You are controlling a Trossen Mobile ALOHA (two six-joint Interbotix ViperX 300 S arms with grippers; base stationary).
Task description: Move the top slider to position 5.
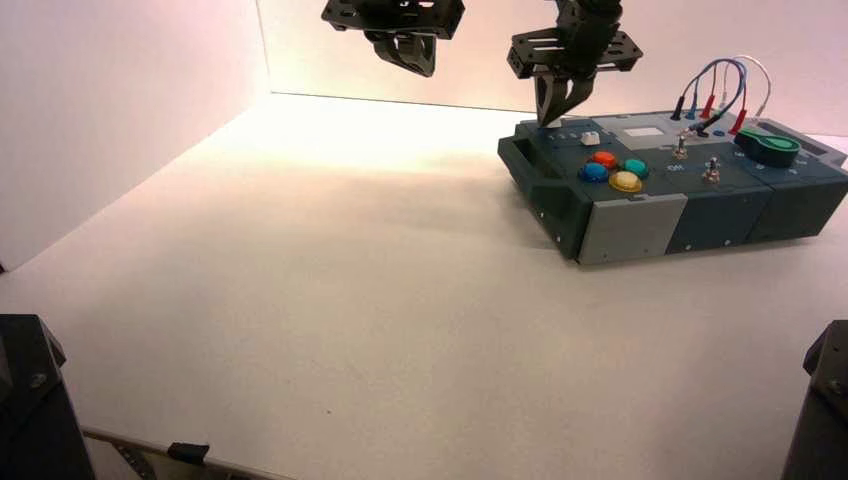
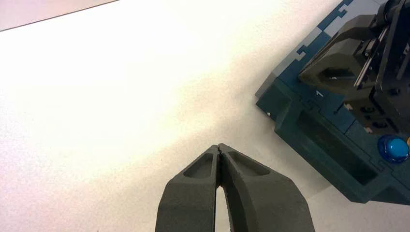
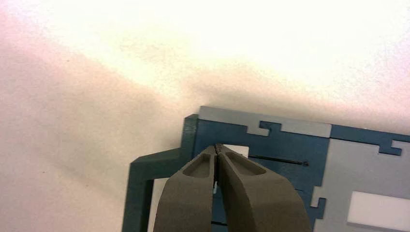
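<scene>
Pale, smooth worktop (image 1: 330, 300) carries everything. Dark, tapered fingers (image 3: 193, 188) of the right gripper (image 3: 217, 146) meet tip to tip at the small white rectangular top slider (image 3: 238, 150), on the box's far left corner; contact is unclear. Push from its outer side, low and level, along the black slot (image 3: 278, 159) towards 5, likely the far end, without pressing down. Left gripper (image 2: 218, 146), closed, waits left of the dark blue-and-grey plastic box (image 1: 640, 220)

A no. "1" is showing on the dark blue panel (image 2: 333, 108) by the box's corner; "Off" is showing w/ the switches (image 1: 680, 148) up top.
</scene>
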